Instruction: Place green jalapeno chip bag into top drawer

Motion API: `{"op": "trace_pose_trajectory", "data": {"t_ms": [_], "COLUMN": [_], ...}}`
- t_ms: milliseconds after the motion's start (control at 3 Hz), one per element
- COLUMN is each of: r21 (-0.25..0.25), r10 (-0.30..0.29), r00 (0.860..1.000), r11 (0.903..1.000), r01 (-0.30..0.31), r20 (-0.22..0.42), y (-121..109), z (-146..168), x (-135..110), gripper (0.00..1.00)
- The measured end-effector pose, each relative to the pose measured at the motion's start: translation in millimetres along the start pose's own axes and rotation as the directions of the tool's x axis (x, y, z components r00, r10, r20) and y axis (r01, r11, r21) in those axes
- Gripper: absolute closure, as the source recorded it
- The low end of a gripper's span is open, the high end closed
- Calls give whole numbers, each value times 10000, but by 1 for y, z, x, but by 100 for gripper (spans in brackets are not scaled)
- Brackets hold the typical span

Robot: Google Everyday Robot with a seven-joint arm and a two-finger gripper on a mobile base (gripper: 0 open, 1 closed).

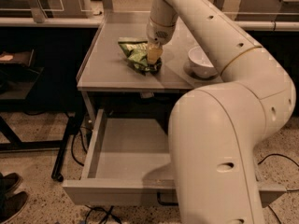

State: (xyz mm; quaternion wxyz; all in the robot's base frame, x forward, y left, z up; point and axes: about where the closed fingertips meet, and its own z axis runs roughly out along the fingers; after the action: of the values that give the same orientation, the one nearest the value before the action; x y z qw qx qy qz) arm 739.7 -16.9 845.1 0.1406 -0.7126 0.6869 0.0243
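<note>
Gripper (154,59) presses on the chip bag (133,55) near the middle of the table (105,66); it grips the bag. Bowl (202,62) sits at 3 o'clock; drawer (126,146) stands open beyond the front edge, at 6 o'clock.

one green jalapeno chip bag (134,55), one white bowl (202,62), one tabletop (105,66), one top drawer (133,146) open below it. one gripper (154,59), down on the bag's right end. bottom left, possibly two dark shoes (11,197).
</note>
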Motion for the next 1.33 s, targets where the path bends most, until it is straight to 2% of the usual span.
{"op": "trace_pose_trajectory", "data": {"t_ms": [333, 667, 1000, 1333], "r21": [579, 1261, 1743, 1747], "r10": [-207, -765, -1466, -1484], "r00": [9997, 9969, 9887, 9884], "r11": [9981, 9893, 9748, 9745], "r01": [202, 739, 1391, 1406], "r20": [91, 158, 311, 326], "y": [-6, -4, 13, 12], "z": [-12, -46, -83, -82], "x": [-7, -18, -27, -28], "gripper": [100, 100, 100, 100]}}
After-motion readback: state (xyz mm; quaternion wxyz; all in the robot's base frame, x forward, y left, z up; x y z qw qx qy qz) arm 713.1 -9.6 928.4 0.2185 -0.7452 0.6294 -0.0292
